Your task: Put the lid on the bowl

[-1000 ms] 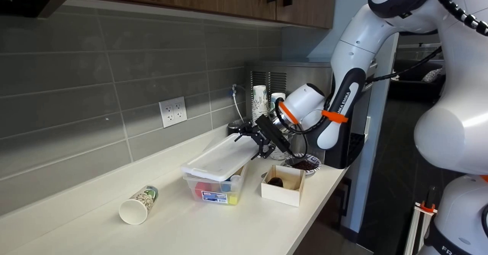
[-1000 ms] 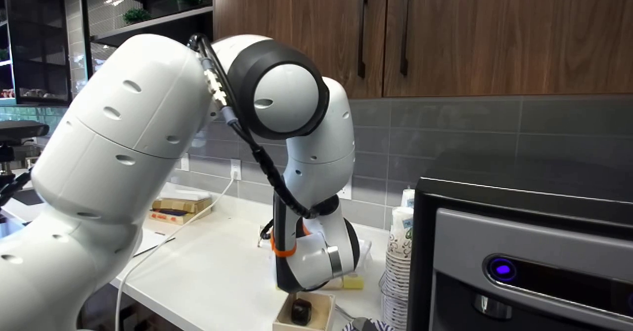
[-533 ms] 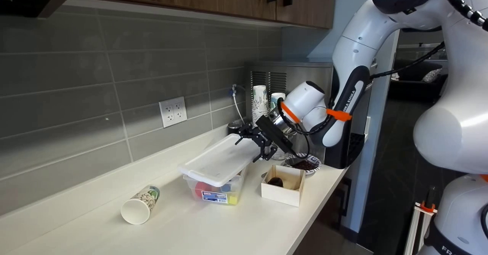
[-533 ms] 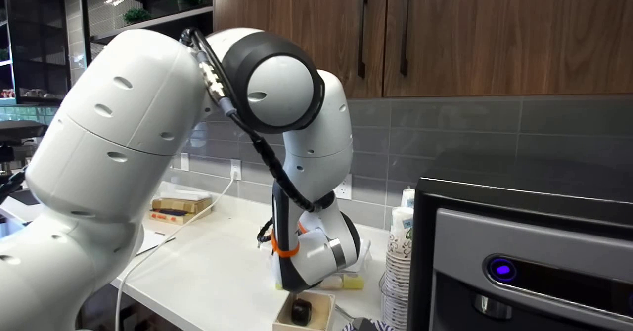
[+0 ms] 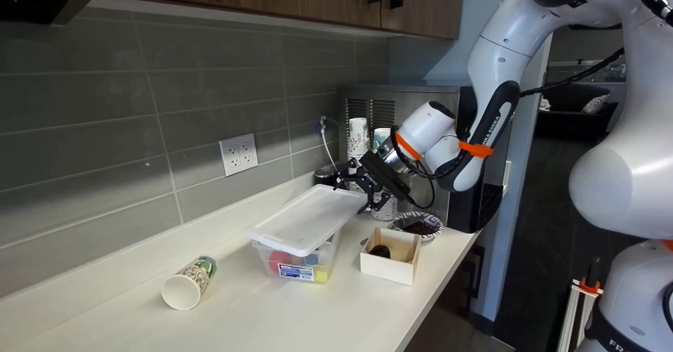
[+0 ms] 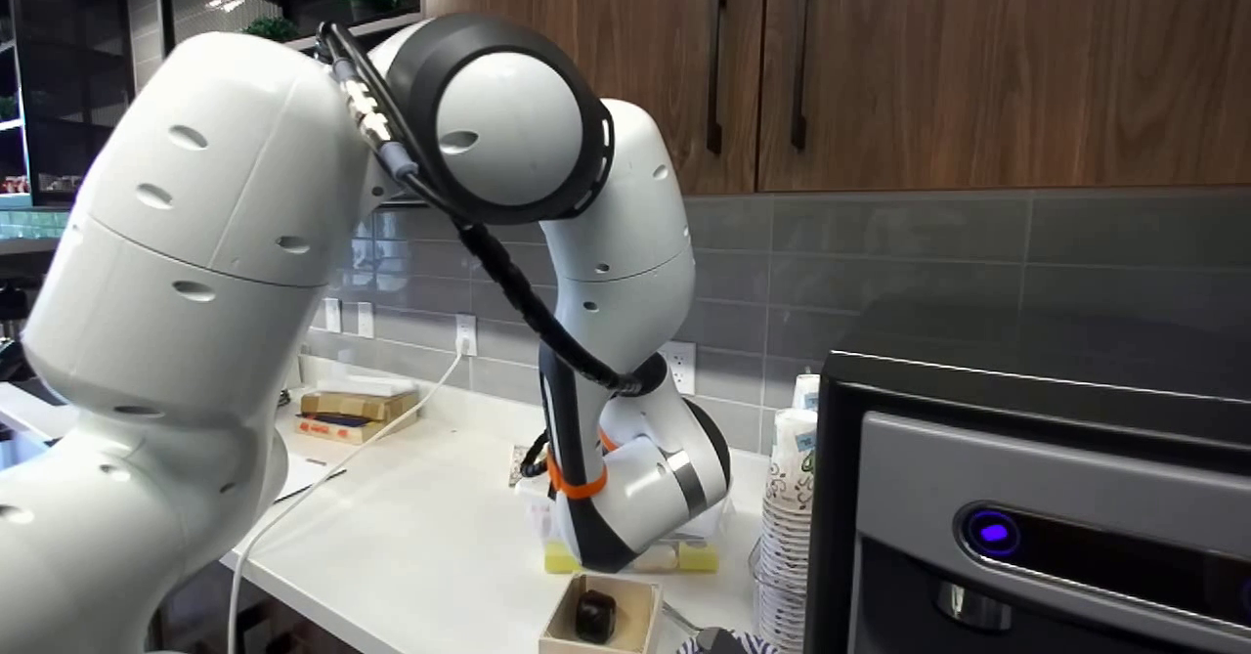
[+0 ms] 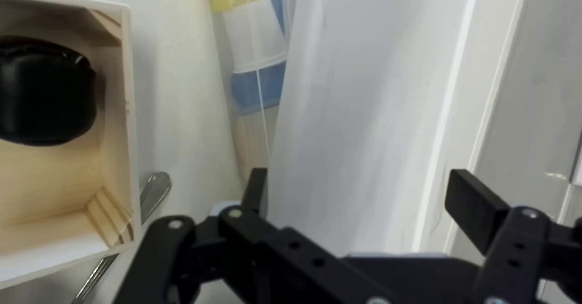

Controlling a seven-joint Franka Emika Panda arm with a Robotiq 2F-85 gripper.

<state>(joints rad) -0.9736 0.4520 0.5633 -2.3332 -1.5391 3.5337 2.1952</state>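
End effector (image 7: pixel 359 181) spread wide, gripping nothing, near end of lid (image 5: pixel 307 219). Lid lies skewed atop bowl (image 5: pixel 297 261) on tabletop (image 5: pixel 315 320), offset toward tiled wall (image 5: pixel 84 141). Paper cup (image 5: pixel 192 282) on its side nearby; open box (image 5: pixel 386 269) beside bowl.

The lid (image 5: pixel 310 218) is smooth translucent plastic; the bowl (image 5: pixel 296 260) is clear, glossy plastic; at the bowl's three o'clock, the box (image 5: pixel 389 270) is pale matt wood; at nine, the cup (image 5: pixel 190 282) is printed paper; in the wrist view, at eight o'clock, the utensil (image 7: pixel 155 192) is shiny metal.
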